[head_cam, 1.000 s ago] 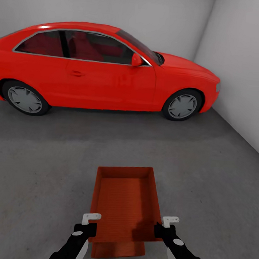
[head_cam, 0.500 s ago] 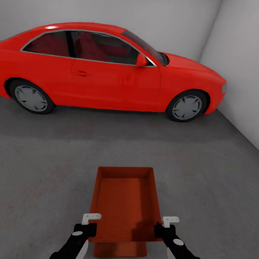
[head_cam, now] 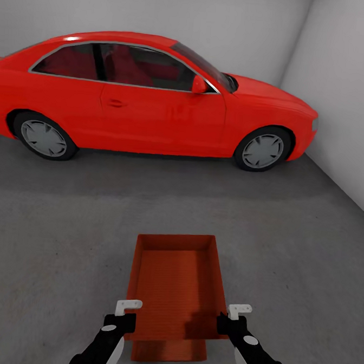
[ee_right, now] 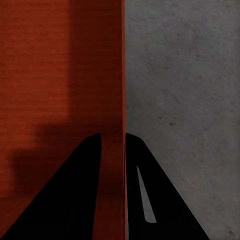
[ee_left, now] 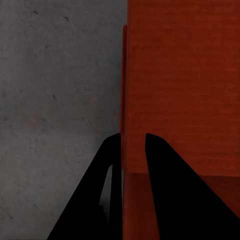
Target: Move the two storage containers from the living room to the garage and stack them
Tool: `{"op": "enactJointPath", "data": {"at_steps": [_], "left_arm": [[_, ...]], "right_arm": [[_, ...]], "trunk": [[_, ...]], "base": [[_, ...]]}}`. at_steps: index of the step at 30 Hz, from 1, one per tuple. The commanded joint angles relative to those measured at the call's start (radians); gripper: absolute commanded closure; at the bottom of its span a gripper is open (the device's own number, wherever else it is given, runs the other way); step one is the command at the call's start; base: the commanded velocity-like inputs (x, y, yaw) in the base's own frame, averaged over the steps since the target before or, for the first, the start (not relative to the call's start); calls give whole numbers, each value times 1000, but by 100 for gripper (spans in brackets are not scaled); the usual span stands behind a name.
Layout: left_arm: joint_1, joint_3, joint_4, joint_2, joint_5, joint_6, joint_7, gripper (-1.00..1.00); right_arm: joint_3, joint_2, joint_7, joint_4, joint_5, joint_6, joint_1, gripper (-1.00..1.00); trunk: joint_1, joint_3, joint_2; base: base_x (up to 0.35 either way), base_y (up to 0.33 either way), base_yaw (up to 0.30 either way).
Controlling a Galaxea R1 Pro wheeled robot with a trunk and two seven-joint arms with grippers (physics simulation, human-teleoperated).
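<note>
You are in the garage, facing a red coupe [head_cam: 150, 95] that spans the head view from 9 o'clock across to 2 o'clock, parked side-on against the plain white back wall [head_cam: 161, 12]. A second white wall [head_cam: 345, 95] runs down the 3 o'clock side and meets the back wall in a corner just past the car's nose. Below the car the dark grey concrete floor [head_cam: 53, 238] is matte and faintly mottled, with a soft shadow along the car's sill.

At 6 o'clock in the head view you are carrying a rust-red storage container [head_cam: 174, 282], open-topped, with its long axis pointing toward the car. A second rust-red container [head_cam: 169, 349] shows as a strip under its near end, nested beneath the first; whether either touches the floor cannot be told from here.

Your left hand [head_cam: 121, 319] is clamped on the upper container's left wall near its near corner; in the left wrist view the two dark fingers [ee_left: 165, 190] straddle that wall's rim, with floor [ee_left: 55, 100] on one side. Your right hand [head_cam: 232, 321] grips the opposite wall the same way: in the right wrist view its fingers [ee_right: 65, 195] sit on either side of the thin red wall [ee_right: 122, 75], concrete [ee_right: 190, 90] beyond it.
</note>
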Motion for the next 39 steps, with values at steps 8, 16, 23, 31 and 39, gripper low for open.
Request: {"op": "enactJointPath", "data": {"at_steps": [8, 16, 23, 31, 39], "left_arm": [[-1, 3, -15, -1, -11, 6, 1, 100], [-1, 3, -15, -1, -11, 6, 1, 100], [-1, 3, -15, -1, -11, 6, 1, 100], [-1, 3, -15, -1, -11, 6, 1, 100], [-1, 3, -15, -1, -11, 6, 1, 100]], "right_arm": [[16, -4, 7, 3, -16, -5, -1, 100], [16, -4, 7, 3, -16, -5, -1, 100], [16, -4, 7, 3, -16, -5, -1, 100], [16, -4, 7, 3, -15, -5, -1, 100], [15, -4, 7, 3, -16, -5, 0, 100]], "trunk": [[0, -2, -2], [0, -2, -2], [0, -2, -2], [0, -2, -2], [0, -2, -2]], "base": [[0, 0, 0], [0, 0, 0], [0, 0, 0], [0, 0, 0], [0, 0, 0]]}}
